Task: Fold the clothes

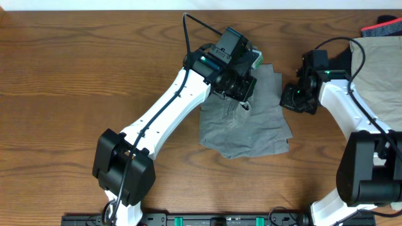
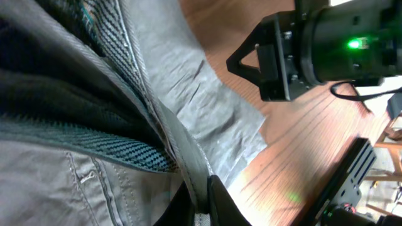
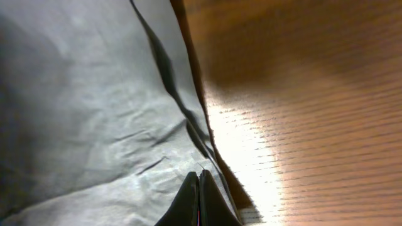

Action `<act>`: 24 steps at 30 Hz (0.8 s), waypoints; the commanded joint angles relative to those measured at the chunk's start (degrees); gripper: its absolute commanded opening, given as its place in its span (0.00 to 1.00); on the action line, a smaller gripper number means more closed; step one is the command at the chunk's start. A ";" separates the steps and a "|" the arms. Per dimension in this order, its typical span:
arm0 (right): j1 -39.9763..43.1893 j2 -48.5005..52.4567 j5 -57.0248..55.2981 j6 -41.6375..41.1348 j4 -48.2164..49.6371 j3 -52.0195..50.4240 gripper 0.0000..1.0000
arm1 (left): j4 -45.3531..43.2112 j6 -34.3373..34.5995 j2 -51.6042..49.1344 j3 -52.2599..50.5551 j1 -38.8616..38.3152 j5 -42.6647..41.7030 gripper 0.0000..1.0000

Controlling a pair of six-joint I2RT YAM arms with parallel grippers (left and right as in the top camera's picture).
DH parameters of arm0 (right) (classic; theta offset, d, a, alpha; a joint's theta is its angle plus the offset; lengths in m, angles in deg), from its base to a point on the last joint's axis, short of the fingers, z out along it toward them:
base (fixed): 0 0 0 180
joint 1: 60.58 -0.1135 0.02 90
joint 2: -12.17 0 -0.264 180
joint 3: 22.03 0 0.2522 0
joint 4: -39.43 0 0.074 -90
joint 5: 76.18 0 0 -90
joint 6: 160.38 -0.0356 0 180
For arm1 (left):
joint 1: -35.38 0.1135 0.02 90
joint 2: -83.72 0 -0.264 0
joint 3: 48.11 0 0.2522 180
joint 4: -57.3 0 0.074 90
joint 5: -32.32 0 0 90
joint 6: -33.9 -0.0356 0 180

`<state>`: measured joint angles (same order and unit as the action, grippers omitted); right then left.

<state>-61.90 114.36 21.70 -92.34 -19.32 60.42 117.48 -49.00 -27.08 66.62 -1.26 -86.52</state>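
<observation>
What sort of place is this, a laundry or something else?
Probably a robotics lab or test bench rather than a laundry. A white left arm and right arm, both machines, reach over grey shorts on a wooden table, with a tan garment lying at one corner.

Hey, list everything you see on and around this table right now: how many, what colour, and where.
grey shorts: one, grey, crumpled near the table's middle
tan garment: one, tan, at the right edge, beside the right arm
red-and-dark cloth: one, top right corner, cut off by the picture's edge; kind unclear
table: one, brown wood
black rail: one, black, along the near edge
left arm: one, white and black, over the shorts' top edge, jaws shut on the grey shorts
right arm: one, white and black, at the shorts' right edge, jaws shut; whether they pinch cloth is unclear
</observation>
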 commanded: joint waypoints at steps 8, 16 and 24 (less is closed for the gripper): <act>0.31 -0.57 -0.37 0.15 -0.13 0.72 0.01 | -1.16 0.94 -0.37 0.83 -1.46 -3.58 0.15; 1.25 -0.63 -0.33 0.39 -2.32 2.71 0.01 | -2.19 0.48 -0.44 0.55 -2.99 -3.48 0.15; 3.50 -0.63 3.17 6.40 -9.55 8.28 0.21 | 0.39 0.52 -0.44 0.52 -0.26 1.53 0.27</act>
<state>-58.36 114.16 23.42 -88.82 -27.50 67.17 116.69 -48.50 -27.08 66.62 -3.49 -87.83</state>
